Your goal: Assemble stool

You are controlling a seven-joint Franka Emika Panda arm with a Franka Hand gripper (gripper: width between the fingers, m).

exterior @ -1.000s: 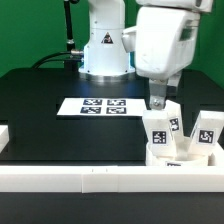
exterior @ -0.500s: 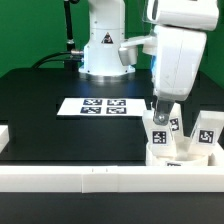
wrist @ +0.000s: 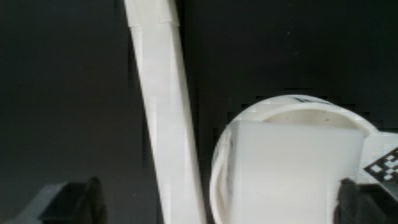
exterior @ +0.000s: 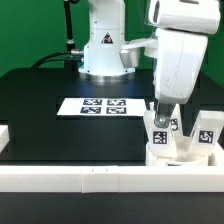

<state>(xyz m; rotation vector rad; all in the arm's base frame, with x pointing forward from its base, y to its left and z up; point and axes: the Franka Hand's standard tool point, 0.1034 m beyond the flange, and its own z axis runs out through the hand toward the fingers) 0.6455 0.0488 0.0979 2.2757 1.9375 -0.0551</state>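
With its jaws spread wide and empty, the gripper [exterior: 160, 113] hangs astride the top of the stool leg [exterior: 158, 132] standing on the round seat [exterior: 183, 153] beside the border rail [exterior: 90, 178], so the next move likely calls for a straight descent astride that leg before closing.

Exterior view frontal, wrist view overhead (close), both showing seat [exterior: 178, 152] [wrist: 299, 160]

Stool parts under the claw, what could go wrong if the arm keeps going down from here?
1. The open claw hangs around the top of a leg packed close to another leg on the seat; a finger could bump a neighbour.
2. In the wrist view the border rail runs close beside the seat, so a finger may catch it.
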